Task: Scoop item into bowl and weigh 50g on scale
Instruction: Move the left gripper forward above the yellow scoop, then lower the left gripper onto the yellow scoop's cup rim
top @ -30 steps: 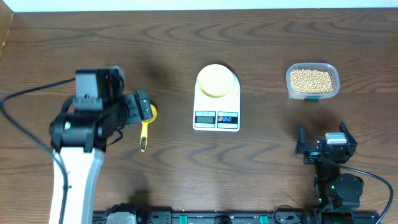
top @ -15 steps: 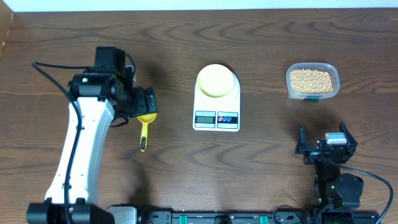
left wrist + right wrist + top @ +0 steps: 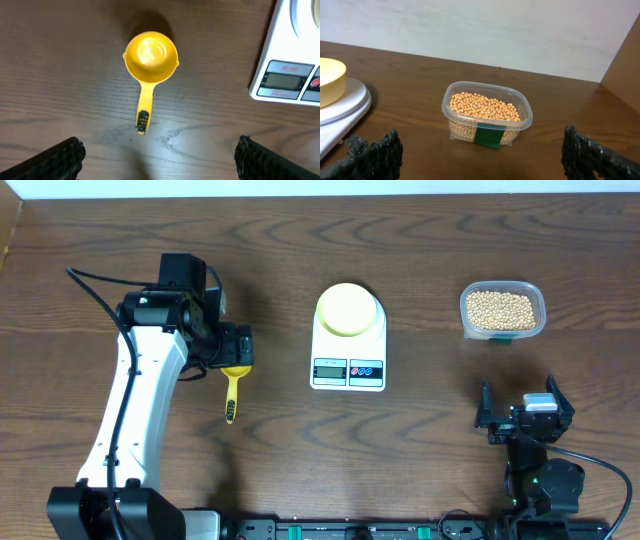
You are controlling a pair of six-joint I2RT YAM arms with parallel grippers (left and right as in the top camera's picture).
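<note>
Above the yellow scoop, the left gripper is hovering with fingers spread wide, probably needing to drop and pinch the handle next; the right gripper is resting open.

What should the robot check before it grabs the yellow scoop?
1. The left tool is open: ok.
2. The scoop lies centred in front of it, with nothing touching it: ok.
3. The scoop is empty: ok.
4. The bowl sits on the scale: ok.
5. The scale reads zero: cannot tell, the digits are too small.
6. The beans in the tub are uncovered: ok.
</note>
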